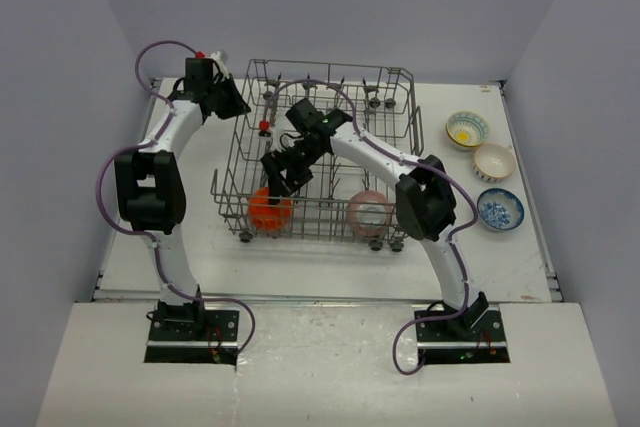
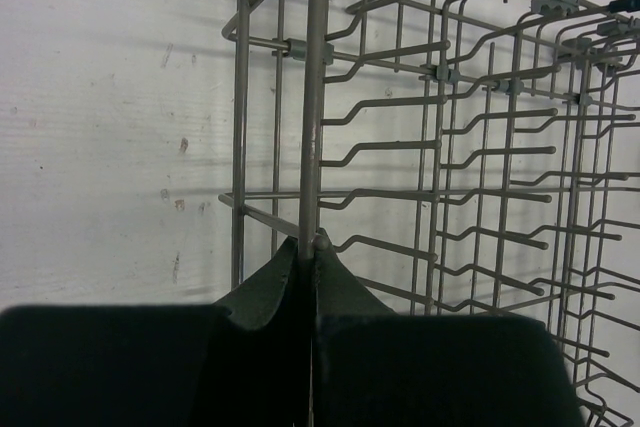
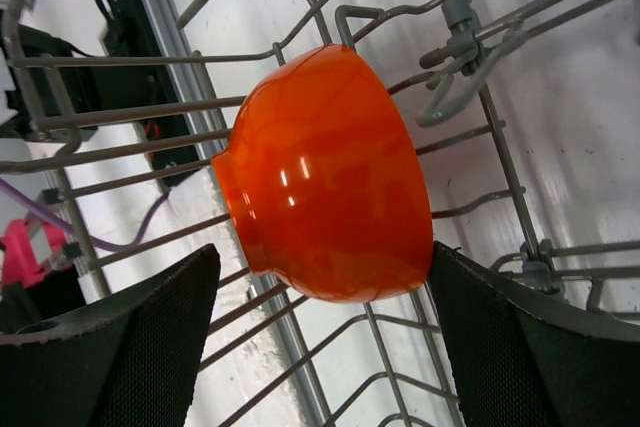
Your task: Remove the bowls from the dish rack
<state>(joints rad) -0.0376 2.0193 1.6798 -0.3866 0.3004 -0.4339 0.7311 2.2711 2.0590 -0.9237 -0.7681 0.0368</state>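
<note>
The grey wire dish rack stands mid-table. An orange bowl rests on its side in the rack's near-left corner, and a pink bowl sits at its near right. My right gripper reaches down inside the rack, open. In the right wrist view the orange bowl lies between the spread fingers of the right gripper. The right finger is at the bowl's rim, and the left finger is apart from it. My left gripper is shut on the top rail of the rack's left side, toward the back.
Three bowls stand on the table right of the rack: a white one with a yellow mark, a cream one and a blue-and-white one. Upright tines fill the rack. Walls enclose the table on three sides.
</note>
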